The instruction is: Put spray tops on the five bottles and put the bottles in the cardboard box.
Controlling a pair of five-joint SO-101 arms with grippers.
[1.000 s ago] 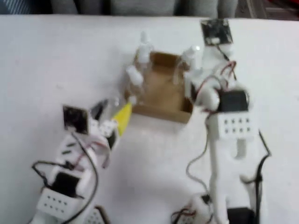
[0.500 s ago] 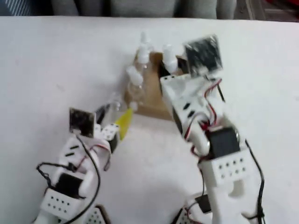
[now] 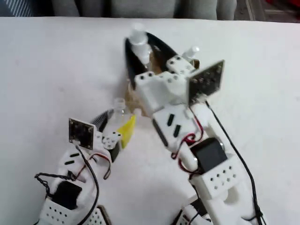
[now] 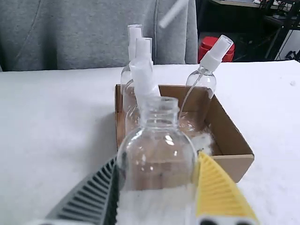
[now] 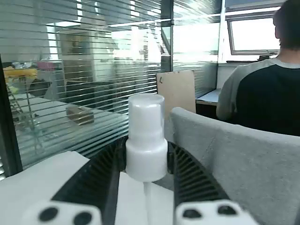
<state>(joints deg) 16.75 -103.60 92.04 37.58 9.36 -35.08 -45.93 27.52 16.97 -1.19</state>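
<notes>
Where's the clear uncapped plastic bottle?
Clear uncapped bottle sits upright in the left gripper, left of centre in high view, just near-left of the brown cardboard box.

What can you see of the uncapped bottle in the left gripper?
The bottle is clear, plastic-looking and round-bodied, with a short open neck and no spray top; it looks empty. The left gripper is shut on its lower body, a grey finger on one side and a yellow one on the other. It sits about upright, close beside the cardboard box.

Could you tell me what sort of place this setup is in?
Most likely an office: slatted blinds over glass, a desk beneath a window, and the white table.
</notes>
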